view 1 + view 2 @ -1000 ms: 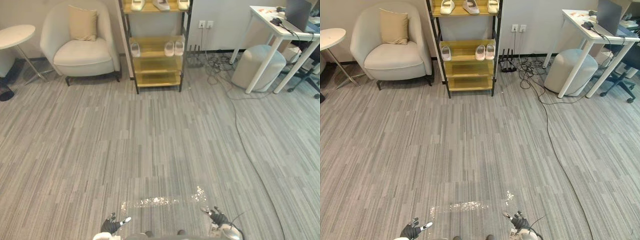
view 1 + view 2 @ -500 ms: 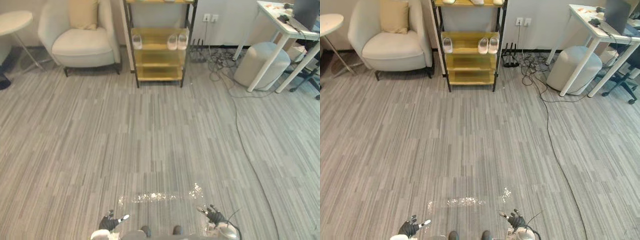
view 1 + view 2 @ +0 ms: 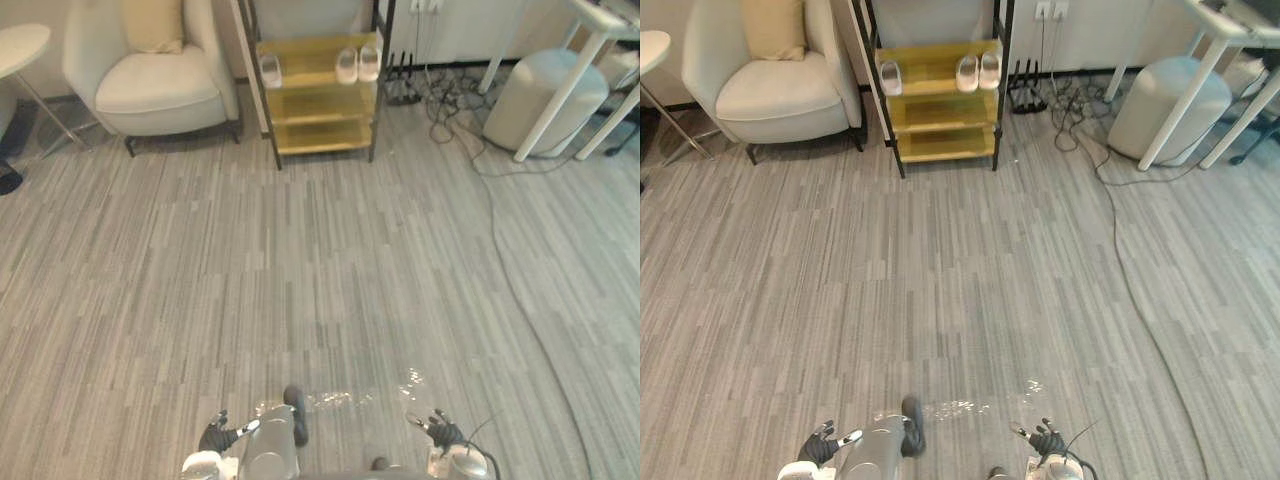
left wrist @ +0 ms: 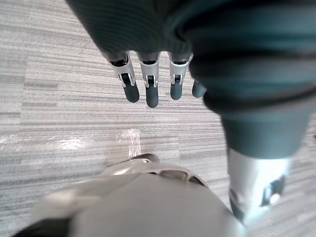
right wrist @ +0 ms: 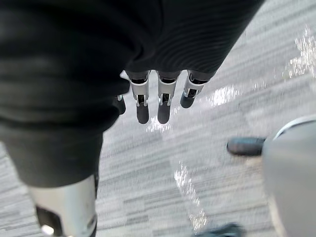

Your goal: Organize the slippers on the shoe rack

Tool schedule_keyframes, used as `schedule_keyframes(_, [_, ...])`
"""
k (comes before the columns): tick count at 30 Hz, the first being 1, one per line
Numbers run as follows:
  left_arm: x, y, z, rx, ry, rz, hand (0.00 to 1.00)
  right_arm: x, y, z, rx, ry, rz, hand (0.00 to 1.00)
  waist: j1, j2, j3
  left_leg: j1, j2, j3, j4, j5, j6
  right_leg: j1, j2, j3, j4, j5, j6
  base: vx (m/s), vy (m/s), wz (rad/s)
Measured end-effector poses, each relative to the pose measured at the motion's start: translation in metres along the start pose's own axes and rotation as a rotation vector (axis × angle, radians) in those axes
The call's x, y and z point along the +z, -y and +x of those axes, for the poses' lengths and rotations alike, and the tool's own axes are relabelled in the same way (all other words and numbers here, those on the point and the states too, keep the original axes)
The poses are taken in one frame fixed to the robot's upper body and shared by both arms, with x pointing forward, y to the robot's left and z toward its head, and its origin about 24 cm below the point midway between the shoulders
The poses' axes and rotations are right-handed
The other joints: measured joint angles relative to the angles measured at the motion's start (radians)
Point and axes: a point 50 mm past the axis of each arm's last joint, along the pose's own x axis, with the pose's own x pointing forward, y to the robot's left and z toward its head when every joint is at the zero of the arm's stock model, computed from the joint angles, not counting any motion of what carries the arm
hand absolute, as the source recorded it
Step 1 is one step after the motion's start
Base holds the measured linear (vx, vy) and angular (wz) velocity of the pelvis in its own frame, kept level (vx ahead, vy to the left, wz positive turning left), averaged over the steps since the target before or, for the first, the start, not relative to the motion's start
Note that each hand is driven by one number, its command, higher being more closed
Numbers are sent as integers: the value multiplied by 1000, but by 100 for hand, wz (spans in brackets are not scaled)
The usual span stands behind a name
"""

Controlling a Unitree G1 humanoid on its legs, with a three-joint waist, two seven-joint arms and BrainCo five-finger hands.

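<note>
The shoe rack (image 3: 318,92), with a black frame and yellow shelves, stands against the far wall across the grey floor. On its upper visible shelf a single white slipper (image 3: 271,70) lies at the left and a pair of white slippers (image 3: 357,64) at the right. The two lower shelves are bare. My left hand (image 3: 216,437) and right hand (image 3: 441,432) hang low at the near edge, far from the rack. Both are open: the left hand's fingers (image 4: 151,86) and the right hand's fingers (image 5: 163,101) are straight and hold nothing.
A cream armchair (image 3: 150,80) with a cushion stands left of the rack, and a round white side table (image 3: 20,45) is further left. A grey pouf (image 3: 545,95) and white desk legs (image 3: 560,100) are at the right. Cables (image 3: 500,250) trail over the floor there.
The camera has tipped downward and shifted, so the rack's top shelf with its slippers has left the picture. Both hands stay low and open.
</note>
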Motion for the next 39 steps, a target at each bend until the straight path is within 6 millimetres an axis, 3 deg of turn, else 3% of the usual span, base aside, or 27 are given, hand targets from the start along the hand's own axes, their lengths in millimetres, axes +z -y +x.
schedule_keyframes(2, [5, -4, 2, 13, 8, -8, 0, 3, -11, 1, 28, 10, 4, 0, 15, -22, 8, -5, 2, 7, 92, -85, 10, -35, -20, 4, 121, -6, 33, 437, 206, -13])
schedule_keyframes(3, [2, -4, 1, 13, -1, -8, 0, 3, -15, 1, 45, 8, -11, 0, 30, -26, 6, 43, 22, 30, 122, -137, 23, -116, -37, 26, 364, -12, 110, 381, 196, -32])
schedule_keyframes(5, [-1, -6, 0, 16, -8, -8, 0, 5, -19, 1, 62, 12, -24, 0, 30, -31, 3, 90, 28, 42, 125, -167, 28, -189, -50, 40, 566, 15, 196, 421, 190, -25])
schedule_keyframes(7, [1, -7, 1, 14, -3, -7, 0, 9, -22, 2, 81, 22, -41, 0, 27, -31, 7, 170, 36, 45, 123, -219, 36, -286, -57, 0, 820, 45, 193, 460, 113, -15])
schedule_keyframes(8, [1, -6, 1, 12, 1, -9, 0, 10, -23, 3, 82, 23, -43, 0, 27, -26, 12, 217, 37, 45, 111, -249, 37, -322, -72, -57, 900, 35, 169, 470, 56, -15])
schedule_keyframes(9, [1, -5, 0, 10, 2, -10, 0, 11, -23, 3, 83, 24, -43, 0, 27, -24, 13, 265, 39, 46, 90, -266, 26, -348, -79, -110, 933, 10, 116, 477, 25, -13])
schedule_keyframes(11, [3, -2, -1, 3, 15, -31, 0, 14, -23, 4, 85, 34, -49, 0, 14, -8, 21, 374, 63, 51, 23, -271, 6, -405, -71, -241, 868, -61, -1, 518, -30, 3])
schedule_keyframes(13, [6, 1, 0, -5, 25, -40, 0, 25, -22, 6, 84, 65, -54, 0, -1, 5, 27, 429, 93, 50, -21, -268, -7, -498, -39, -293, 676, -68, -46, 522, -112, 21])
schedule_keyframes(14, [10, 4, 2, -12, 33, -43, 0, 30, -20, 6, 81, 85, -57, 0, -14, 11, 31, 450, 104, 41, -41, -263, -17, -535, -20, -293, 507, -12, -42, 514, -163, 43])
schedule_keyframes(16, [14, 8, 3, -20, 42, -47, 0, 25, -12, 5, 63, 74, -62, 0, -24, -2, 35, 516, 91, 15, -92, -257, -42, -541, 5, -207, 174, 188, -20, 564, -223, 58])
schedule_keyframes(17, [13, 7, 3, -18, 38, -43, 0, 18, -8, 3, 52, 59, -63, 0, -24, -20, 26, 555, 86, -18, -95, -272, -70, -536, 6, -143, 147, 316, -37, 614, -293, 53])
schedule_keyframes(18, [13, 15, 4, -32, 26, -52, 0, 20, -2, 4, 38, 59, -68, 0, -29, 16, 26, 583, 118, -50, -87, -276, -76, -540, 26, -130, 218, 329, -84, 624, -304, 35])
schedule_keyframes(20, [10, 38, 2, -84, 6, -84, 0, 27, 12, 5, -1, 75, -62, 0, -39, 92, 6, 530, 193, -139, 39, -219, -108, -537, 64, -174, 302, 225, -107, 687, -302, 19])
schedule_keyframes(21, [9, 44, 1, -96, 0, -92, 0, 27, 13, 5, -5, 75, -52, 0, -39, 99, 4, 498, 207, -162, 110, -186, -119, -525, 72, -187, 310, 207, -115, 628, -251, 19])
schedule_keyframes(23, [17, 47, 3, -109, 22, -82, 0, 17, 14, 3, -6, 47, -54, 0, -36, 99, 13, 362, 256, -212, 439, -42, -142, -404, 100, -205, 246, 159, -122, 635, -243, 26])
schedule_keyframes(24, [18, 45, 3, -105, 30, -76, 0, 12, 14, 2, -7, 34, -52, 0, -35, 89, 25, 291, 278, -191, 613, -109, -136, -318, 115, -213, 202, 129, -133, 491, -162, 23])
schedule_keyframes(27, [26, 39, 5, -92, 71, -76, 0, 8, 11, 1, -5, 25, -34, 0, -22, 71, 32, 149, 266, -94, 707, -200, -88, -192, 116, -219, 134, 100, -122, 424, -85, 13])
schedule_keyframes(29, [34, 39, 5, -89, 110, -86, 0, 12, 7, 2, -2, 34, -23, 0, -11, 64, 35, 35, 223, -39, 580, -235, -68, -147, 101, -222, 108, 90, -96, 351, 23, 1])
schedule_keyframes(30, [38, 39, 5, -90, 123, -87, 0, 16, 4, 3, 3, 43, -18, 0, -10, 57, 39, 1, 179, -23, 438, -229, -61, -129, 83, -222, 102, 81, -76, 389, 122, -1])
schedule_keyframes(31, [40, 38, 5, -88, 130, -88, 0, 18, 1, 4, 7, 48, -11, 0, -8, 52, 43, -11, 133, -13, 270, -192, -45, -109, 64, -222, 96, 69, -55, 409, 196, 0])
schedule_keyframes(32, [41, 39, 5, -89, 132, -91, 0, 19, 0, 4, 6, 50, -6, 0, -4, 49, 44, -14, 90, -24, 94, -86, -37, -84, 47, -218, 87, 48, -26, 640, 312, -25])
schedule_keyframes(33, [39, 40, 5, -88, 124, -97, 0, 17, -2, 4, 10, 45, -10, 0, 28, 56, 37, 38, 52, -43, -51, 76, -9, -46, 47, -187, 68, 35, 12, 574, 284, -22])
schedule_keyframes(34, [40, 38, 6, -85, 128, -94, 0, 15, -7, 4, 21, 37, -12, 0, 30, 39, 36, 42, 32, -40, -52, 70, 3, -37, 33, -178, 59, 32, 16, 498, 206, -9])
schedule_keyframes(36, [47, 29, 8, -66, 146, -97, 0, 18, -22, 4, 58, 48, -2, 0, 30, -20, 37, 27, 0, -35, -19, 39, 35, -25, 7, -165, 42, 43, 12, 382, 93, 29])
schedule_keyframes(37, [49, 24, 9, -49, 149, -112, 0, 21, -27, 4, 70, 56, -2, 0, 34, -38, 39, 19, -7, -38, 39, -5, 52, -5, -4, -161, 45, 59, 34, 439, 116, 27])
schedule_keyframes(39, [47, 20, 10, -34, 138, -122, 0, 26, -30, 5, 78, 74, -8, 0, 35, -38, 38, 43, 6, -37, 113, -89, 54, -10, -14, -140, 156, 65, 53, 413, 158, -1])
